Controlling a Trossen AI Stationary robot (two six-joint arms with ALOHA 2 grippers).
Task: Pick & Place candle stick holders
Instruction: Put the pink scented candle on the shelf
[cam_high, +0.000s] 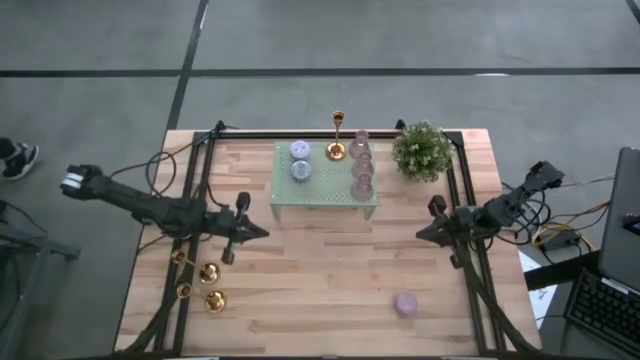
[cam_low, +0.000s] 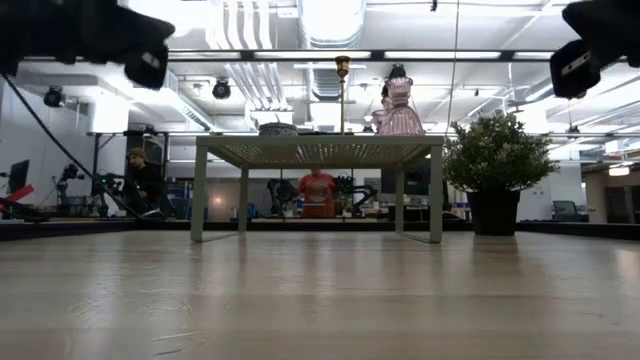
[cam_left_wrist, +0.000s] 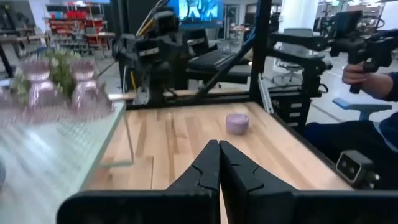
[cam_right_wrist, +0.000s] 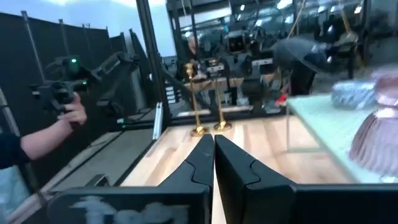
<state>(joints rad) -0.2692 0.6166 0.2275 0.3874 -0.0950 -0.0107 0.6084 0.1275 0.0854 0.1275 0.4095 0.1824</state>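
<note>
L gripper (cam_left_wrist: 219, 163) jaws closed above table (cam_left_wrist: 186, 140), lilac candle (cam_left_wrist: 237, 123) ahead.

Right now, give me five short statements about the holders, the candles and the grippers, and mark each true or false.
1. One gold candle stick holder stands on the green raised tray. True.
2. Both other gold holders stand near the potted plant. False: they stand at the table's front left, near the left arm.
3. The left gripper is shut and holds nothing. True.
4. The right gripper grips a lilac candle. False: it is shut and empty; the lilac candle sits alone on the table.
5. Two bluish candles sit on the tray. True.
</note>
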